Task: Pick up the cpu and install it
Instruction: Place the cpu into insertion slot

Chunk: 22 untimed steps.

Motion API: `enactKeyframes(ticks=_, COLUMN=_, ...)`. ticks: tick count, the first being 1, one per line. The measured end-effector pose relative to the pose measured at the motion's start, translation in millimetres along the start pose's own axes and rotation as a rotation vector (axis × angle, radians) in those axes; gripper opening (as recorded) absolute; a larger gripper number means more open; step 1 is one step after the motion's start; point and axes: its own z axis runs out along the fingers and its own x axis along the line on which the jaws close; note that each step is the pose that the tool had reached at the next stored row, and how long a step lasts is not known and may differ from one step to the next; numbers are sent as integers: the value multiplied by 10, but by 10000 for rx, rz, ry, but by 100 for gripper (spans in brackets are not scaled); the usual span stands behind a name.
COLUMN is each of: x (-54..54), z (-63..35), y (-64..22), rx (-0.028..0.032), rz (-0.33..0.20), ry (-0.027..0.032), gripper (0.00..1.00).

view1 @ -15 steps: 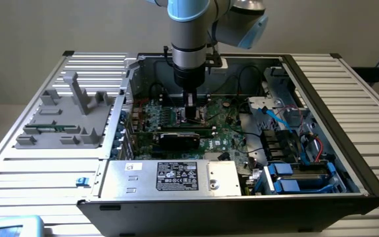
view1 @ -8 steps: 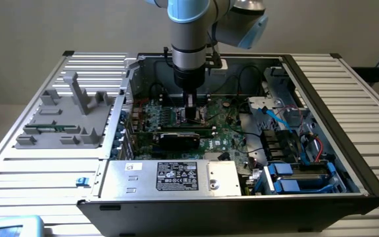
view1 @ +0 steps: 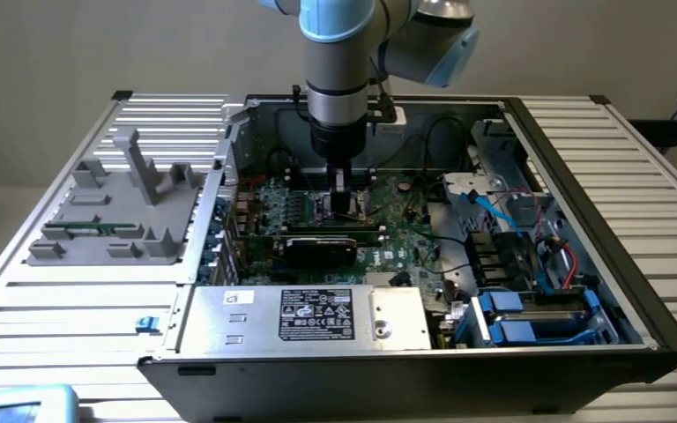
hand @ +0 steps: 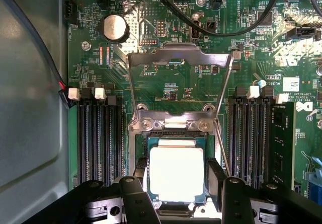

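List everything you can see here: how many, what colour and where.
computer case: one, black, open on the slatted table.
tray: one, grey, on the table at the exterior view's left.
motherboard: one, green, inside the case.
coin battery: one, silver, on the motherboard.
clamp plate: one, silver, swung open on the motherboard.
cpu: one, silvery with green rim, next to the clamp plate's hinge.
arm: one, grey and blue, reaching down into the case.
pincer: one, black, closed on the cpu's sides.

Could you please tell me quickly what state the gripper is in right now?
Gripper: closed on the cpu, one finger against each of two opposite sides.
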Motion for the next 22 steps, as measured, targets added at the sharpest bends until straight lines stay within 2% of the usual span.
enactKeyframes(ticks=6, x=0, z=0, y=2, rx=0, rz=19, ry=32, gripper=55)
enactKeyframes(ticks=22, x=0, z=8, y=3, rx=-4, rz=68, ry=31, gripper=55)
